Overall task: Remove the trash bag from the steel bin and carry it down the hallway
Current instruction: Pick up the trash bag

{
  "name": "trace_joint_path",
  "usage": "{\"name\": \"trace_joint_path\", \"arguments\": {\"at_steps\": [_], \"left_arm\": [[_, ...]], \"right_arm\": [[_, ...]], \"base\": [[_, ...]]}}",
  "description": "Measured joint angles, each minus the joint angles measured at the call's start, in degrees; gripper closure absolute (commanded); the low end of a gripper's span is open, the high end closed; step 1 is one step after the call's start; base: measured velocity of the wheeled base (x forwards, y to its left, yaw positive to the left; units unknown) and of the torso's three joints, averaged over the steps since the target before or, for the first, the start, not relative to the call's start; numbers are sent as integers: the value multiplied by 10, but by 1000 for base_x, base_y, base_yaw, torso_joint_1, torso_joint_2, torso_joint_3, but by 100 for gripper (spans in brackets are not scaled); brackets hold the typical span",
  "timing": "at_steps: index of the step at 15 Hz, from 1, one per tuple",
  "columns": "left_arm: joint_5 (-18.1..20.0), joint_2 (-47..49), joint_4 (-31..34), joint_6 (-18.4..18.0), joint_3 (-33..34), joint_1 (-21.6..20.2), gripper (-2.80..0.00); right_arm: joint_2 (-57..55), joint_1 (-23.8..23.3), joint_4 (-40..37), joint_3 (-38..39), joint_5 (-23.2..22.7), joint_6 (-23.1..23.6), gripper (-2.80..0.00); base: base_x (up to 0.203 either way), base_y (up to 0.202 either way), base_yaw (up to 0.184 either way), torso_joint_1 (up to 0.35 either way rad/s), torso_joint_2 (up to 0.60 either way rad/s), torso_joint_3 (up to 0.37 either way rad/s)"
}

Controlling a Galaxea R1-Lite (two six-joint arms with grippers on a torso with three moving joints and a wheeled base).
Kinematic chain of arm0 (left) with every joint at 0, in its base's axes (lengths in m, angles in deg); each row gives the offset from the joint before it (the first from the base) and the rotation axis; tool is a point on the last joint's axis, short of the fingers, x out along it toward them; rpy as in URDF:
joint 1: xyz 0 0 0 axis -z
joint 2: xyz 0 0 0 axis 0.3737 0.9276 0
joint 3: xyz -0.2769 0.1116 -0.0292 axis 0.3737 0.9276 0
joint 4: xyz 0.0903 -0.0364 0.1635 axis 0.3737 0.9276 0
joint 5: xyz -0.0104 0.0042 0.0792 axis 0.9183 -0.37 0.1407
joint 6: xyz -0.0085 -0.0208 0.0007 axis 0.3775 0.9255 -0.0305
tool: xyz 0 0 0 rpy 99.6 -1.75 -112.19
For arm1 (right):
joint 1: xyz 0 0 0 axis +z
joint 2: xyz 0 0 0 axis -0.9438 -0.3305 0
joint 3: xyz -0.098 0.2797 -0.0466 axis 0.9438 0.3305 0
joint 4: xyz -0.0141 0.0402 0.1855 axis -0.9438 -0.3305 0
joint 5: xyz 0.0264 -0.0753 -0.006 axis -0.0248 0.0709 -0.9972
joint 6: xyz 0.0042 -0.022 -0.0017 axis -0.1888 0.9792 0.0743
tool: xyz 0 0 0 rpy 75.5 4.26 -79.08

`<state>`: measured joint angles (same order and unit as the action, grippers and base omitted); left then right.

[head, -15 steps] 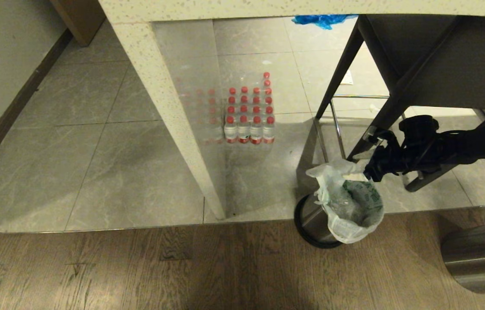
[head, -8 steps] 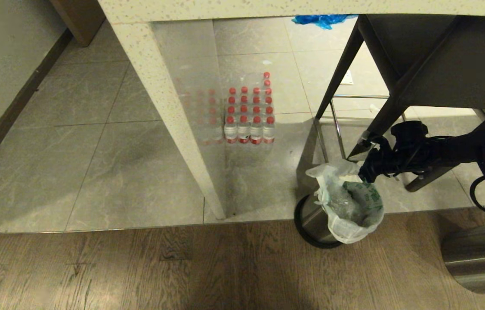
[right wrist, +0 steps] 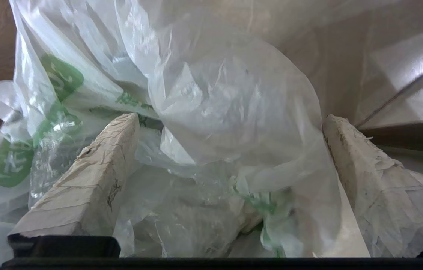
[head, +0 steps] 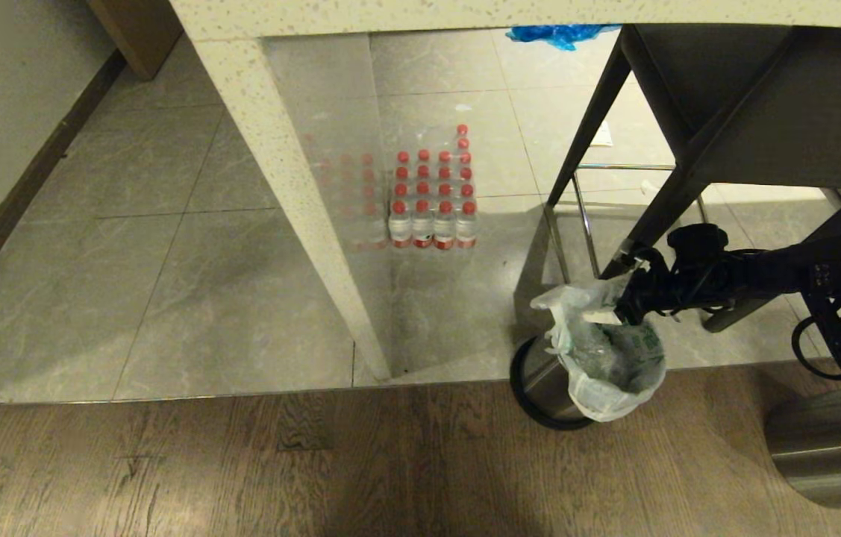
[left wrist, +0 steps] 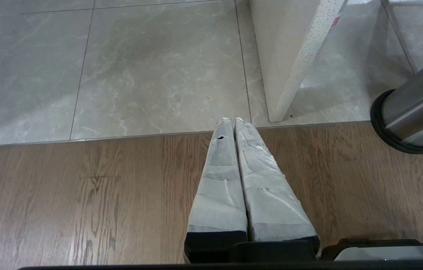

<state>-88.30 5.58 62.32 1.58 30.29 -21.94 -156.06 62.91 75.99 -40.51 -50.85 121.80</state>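
Left gripper [left wrist: 234, 123]: nearest to me, parked low over the wood floor [head: 241, 462] in the bottom half of the frame; its two taped fingers are pressed flat together with nothing between them.

Bin [head: 539, 388]: lower right of the head frame, standing where wood meets the grey tiles [head: 166, 298], just beside the speckled counter leg [head: 301, 209]. I see a broad stretch of steel and its black base ring; only the top is hidden by the bag.

Bag [head: 607, 373]: still seated in the bin, its top folded out over the rim. Thin, whitish, crinkled, see-through, with green print; one loose flap stands up on the far side. It looks limp and slippery to me.

Right gripper [head: 618, 313]: at the far edge of the bag's mouth, right of centre in the head frame. Jaws spread wide, one finger [right wrist: 95, 176] inside among the folds, the other [right wrist: 365, 180] outside; film lies between them but I have not clamped it.

Risk: if I close on a single thin layer, I judge it could tear or slide out on the lift. Lifting could also drag the light bin along, or catch the dark table leg [head: 659, 216] close above.

Farther off: a pack of red-capped bottles [head: 431, 198] mid-frame; a blue bag [head: 554, 33] at the top edge.
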Motion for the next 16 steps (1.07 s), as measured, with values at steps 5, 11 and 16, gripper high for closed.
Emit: {"name": "trace_joint_path", "arguments": {"at_steps": [5, 11, 16], "left_arm": [[0, 0, 0, 0, 0, 0, 0], [0, 0, 0, 0, 0, 0, 0], [0, 0, 0, 0, 0, 0, 0]], "right_arm": [[0, -5, 9, 0, 2, 2, -280], [9, -6, 12, 0, 3, 0, -280], [13, -6, 21, 0, 13, -6, 0]], "base": [[0, 0, 0, 0, 0, 0], [0, 0, 0, 0, 0, 0], [0, 0, 0, 0, 0, 0]]}}
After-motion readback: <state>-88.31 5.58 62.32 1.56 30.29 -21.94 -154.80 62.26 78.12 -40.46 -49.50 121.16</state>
